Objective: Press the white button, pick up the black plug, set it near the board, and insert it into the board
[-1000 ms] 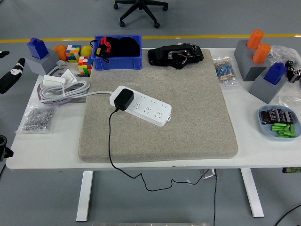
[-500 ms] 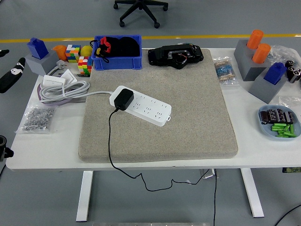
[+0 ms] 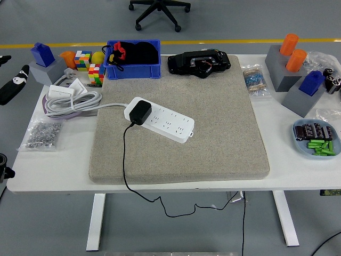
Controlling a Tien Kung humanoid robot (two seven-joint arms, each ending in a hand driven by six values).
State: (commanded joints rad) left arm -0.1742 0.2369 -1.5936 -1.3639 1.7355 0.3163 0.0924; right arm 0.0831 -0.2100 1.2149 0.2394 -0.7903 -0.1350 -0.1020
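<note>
A white power strip (image 3: pixel 166 121) lies at an angle on the grey felt mat (image 3: pixel 213 138). The black plug (image 3: pixel 140 113) sits upright in the strip's left end, and its black cable (image 3: pixel 126 160) runs down over the table's front edge. The strip's white button is not distinguishable. My left hand (image 3: pixel 13 86) rests off the table at the far left edge, well away from the strip. The right arm is out of view.
A coiled white cable (image 3: pixel 69 101) and a bag of screws (image 3: pixel 41 133) lie left of the mat. Behind are a blue bin (image 3: pixel 133 68), colour cubes (image 3: pixel 89 66) and a black device (image 3: pixel 198 62). Grey blocks (image 3: pixel 298 80) and a tray of batteries (image 3: pixel 315 140) sit right.
</note>
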